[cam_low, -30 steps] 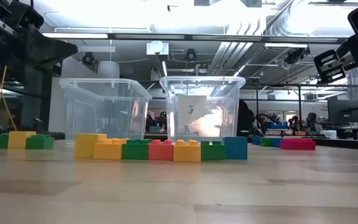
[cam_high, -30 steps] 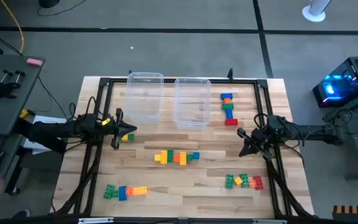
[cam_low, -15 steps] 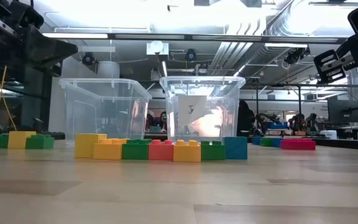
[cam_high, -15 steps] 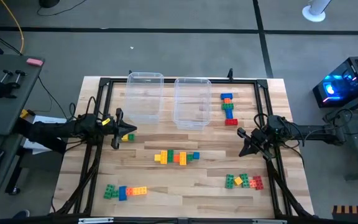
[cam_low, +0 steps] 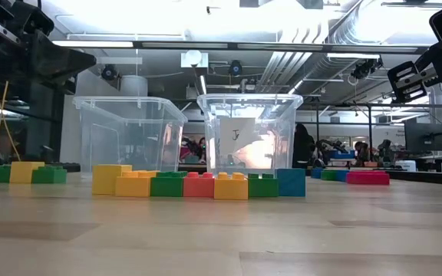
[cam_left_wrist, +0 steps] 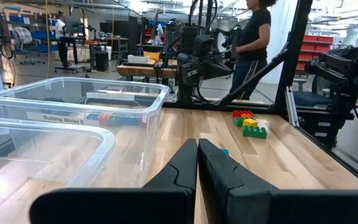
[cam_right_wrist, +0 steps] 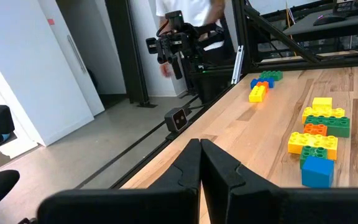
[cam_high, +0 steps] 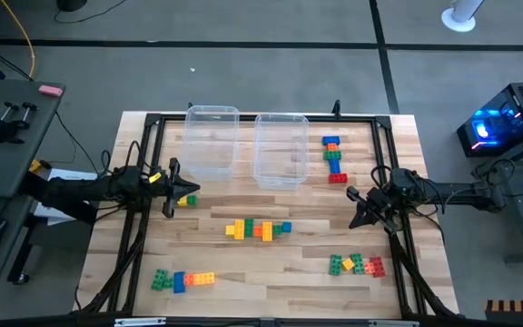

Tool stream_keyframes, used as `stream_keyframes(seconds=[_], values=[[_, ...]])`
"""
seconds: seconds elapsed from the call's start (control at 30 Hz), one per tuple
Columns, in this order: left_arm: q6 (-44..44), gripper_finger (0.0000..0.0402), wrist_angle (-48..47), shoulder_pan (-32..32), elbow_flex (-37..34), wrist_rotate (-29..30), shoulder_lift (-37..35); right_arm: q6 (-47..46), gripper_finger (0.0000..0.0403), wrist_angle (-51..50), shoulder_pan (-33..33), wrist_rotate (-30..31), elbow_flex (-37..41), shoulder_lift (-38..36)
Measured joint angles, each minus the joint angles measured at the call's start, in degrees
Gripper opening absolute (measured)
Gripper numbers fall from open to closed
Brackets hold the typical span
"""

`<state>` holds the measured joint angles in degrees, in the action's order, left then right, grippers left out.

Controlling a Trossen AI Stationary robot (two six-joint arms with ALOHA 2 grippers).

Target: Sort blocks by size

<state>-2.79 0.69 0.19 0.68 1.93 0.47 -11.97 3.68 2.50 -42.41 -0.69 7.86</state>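
No movement: blocks (cam_high: 258,229) unmoved

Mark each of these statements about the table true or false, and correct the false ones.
1. Both clear bins hold blocks. False: seen from above, both bins look empty.
2. The left hand is shut and holds nothing. True.
3. A row of blocks lies at the table's middle, in front of the bins. True.
4. The right hand grips a red block. False: it is shut and empty, hanging at the table's right side.
5. A line of blocks lies beside the right bin. True.
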Motion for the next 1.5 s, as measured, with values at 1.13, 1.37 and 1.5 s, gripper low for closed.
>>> stream_keyframes(seconds=[1.13,1.37,1.5], values=[[0.0,0.0003,0.0,0.0,0.0,0.0,0.0,0.0,0.0001,0.0,0.0,0.0,0.0,0.0],[0.0,0.0003,0.0,0.0,0.0,0.0,0.0,0.0,0.0001,0.0,0.0,0.0,0.0,0.0],[0.0,0.0003,0.0,0.0,0.0,0.0,0.0,4.9,0.0001,3.6,0.0,4.8,0.0,0.0]])
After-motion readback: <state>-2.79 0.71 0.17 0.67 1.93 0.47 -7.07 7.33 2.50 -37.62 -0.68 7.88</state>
